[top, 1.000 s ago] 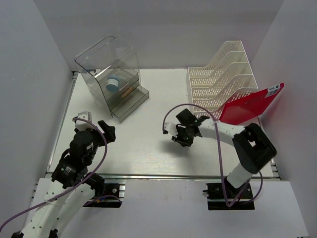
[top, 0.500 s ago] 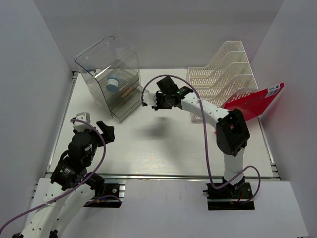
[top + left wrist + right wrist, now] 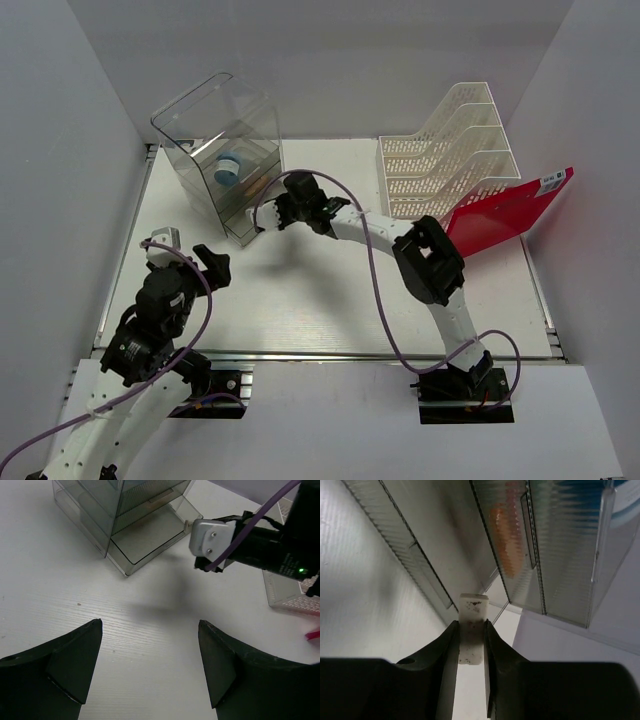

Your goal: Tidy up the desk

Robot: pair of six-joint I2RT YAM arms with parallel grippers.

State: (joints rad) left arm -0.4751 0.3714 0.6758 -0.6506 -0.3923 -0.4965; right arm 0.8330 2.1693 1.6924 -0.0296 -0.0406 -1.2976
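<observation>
Well, seen from above, the desk point(image 3: 300, 305) spreads white under both my arms, its silver rail along the near edge. My left gripper point(image 3: 213, 262) hangs over the desk's left part. My right gripper point(image 3: 272, 214) is stretched far across, just beside the pulled-out bottom drawer point(image 3: 245, 222) of the clear drawer box point(image 3: 215, 130) at the far left corner. A blue round thing point(image 3: 230, 168) sits inside that box. The white file rack point(image 3: 450, 150) stands at the far right, with a red folder point(image 3: 505, 212) leaning at its near side. From my left wrist, my two fingers point(image 3: 75, 665) are spread wide with only bare tabletop between them. Ahead lies the open drawer, with my right arm's wrist just to its right. From my right wrist, my fingers point(image 3: 445, 655) are pinched tight on a small white block point(image 3: 471, 625), speckled, its tip poking out beyond them. Past it rise the box's ribbed clear walls, with an orange thing point(image 3: 507, 535) blurred behind them.
</observation>
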